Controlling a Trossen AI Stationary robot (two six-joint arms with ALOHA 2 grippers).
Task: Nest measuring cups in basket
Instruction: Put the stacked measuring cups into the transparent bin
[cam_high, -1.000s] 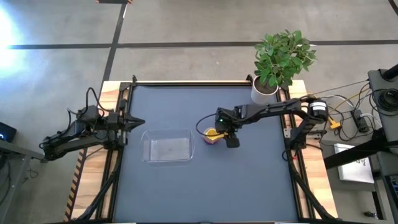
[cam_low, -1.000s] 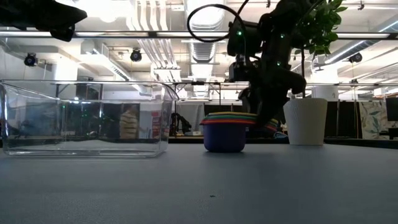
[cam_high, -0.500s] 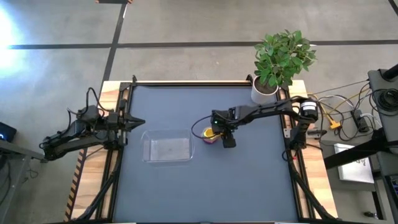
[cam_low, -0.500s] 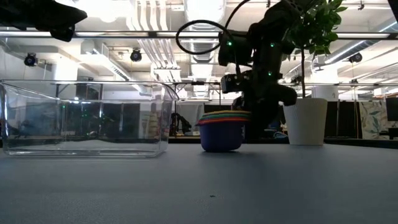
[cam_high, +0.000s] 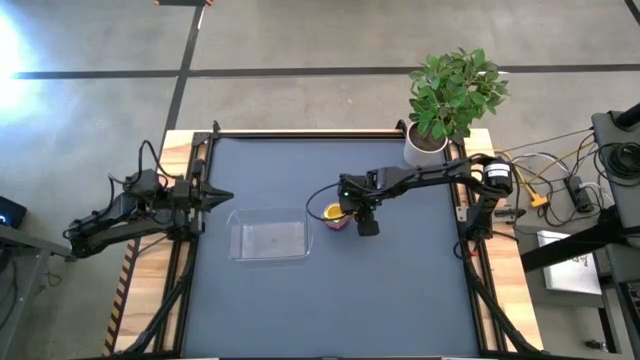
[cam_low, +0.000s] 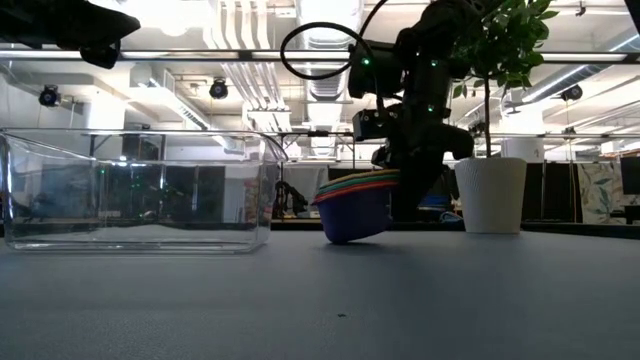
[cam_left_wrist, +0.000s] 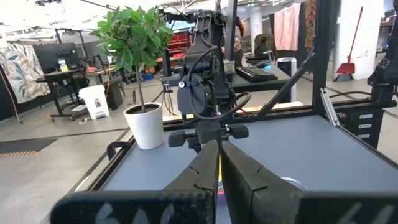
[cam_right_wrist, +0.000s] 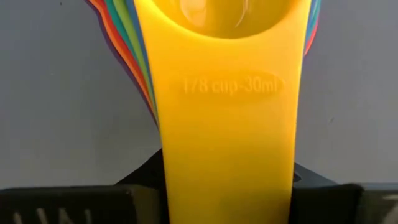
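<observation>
The measuring cups (cam_high: 335, 216) sit nested in one stack on the dark table, right of the clear basket (cam_high: 270, 240). The yellow cup is on top and the blue bowl (cam_low: 352, 212) is at the bottom. My right gripper (cam_high: 349, 213) is shut on the stack's handles at its right side. The stack is tilted in the low view. My left gripper (cam_high: 216, 197) hovers shut and empty at the table's left edge, beyond the basket's far left corner. My right gripper has the nested handles between its two fingers (cam_right_wrist: 142, 182), with the yellow handle (cam_right_wrist: 227, 130) uppermost. The fingers come from above and the table's right, along the handles. The handle side is raised; the blue bowl's lower edge (cam_low: 338, 237) rests on the table, away from the handles.
A white plant pot (cam_high: 425, 148) with a green plant stands at the table's far right corner. The basket (cam_low: 135, 190) holds nothing. The rest of the table in front shows only bare dark surface (cam_high: 340, 300).
My right gripper has moved a little toward the basket and up, and has shut on the handles. The cup stack has slid slightly toward the table's left and tipped, its handle side lifted while the opposite lower edge stays on the table.
</observation>
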